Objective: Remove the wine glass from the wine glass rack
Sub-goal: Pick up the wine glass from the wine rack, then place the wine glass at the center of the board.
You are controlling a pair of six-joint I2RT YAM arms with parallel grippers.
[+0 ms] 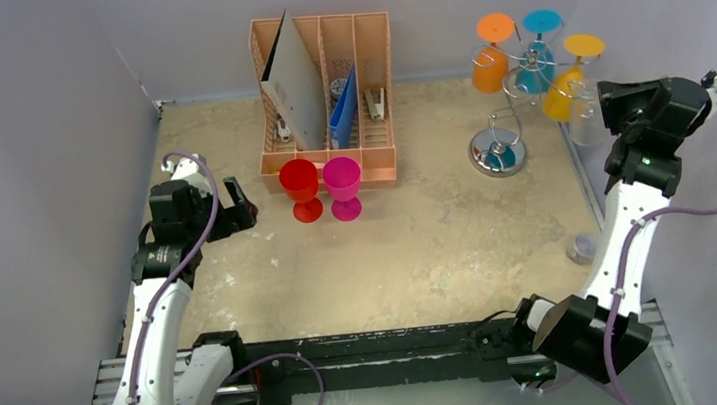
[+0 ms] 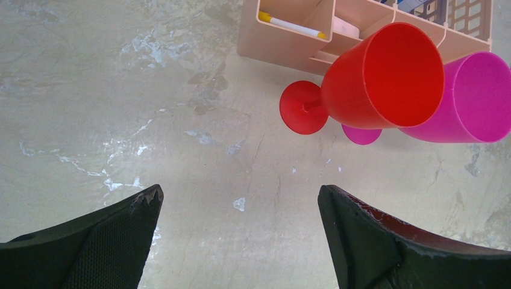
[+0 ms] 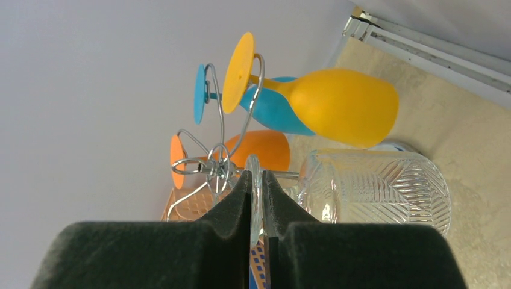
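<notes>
Right tool clamped on thin foot of clear cut-pattern wine glass. Glass hangs bowl-down at outer arm of silver wire wine glass rack, beside yellow wine glass. Foot grip probably chosen so stem slides out of loop. Left tool wide, empty, above table.

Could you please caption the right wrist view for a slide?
Right pincer shut on the foot of the clear wine glass, beside yellow, blue and orange glasses hanging on the wire rack.

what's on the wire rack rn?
Hanging inverted from the rack: orange glass, blue glass, yellow glass. Right tool grips the clear glass by its foot; whether it's hooked is hidden.
</notes>
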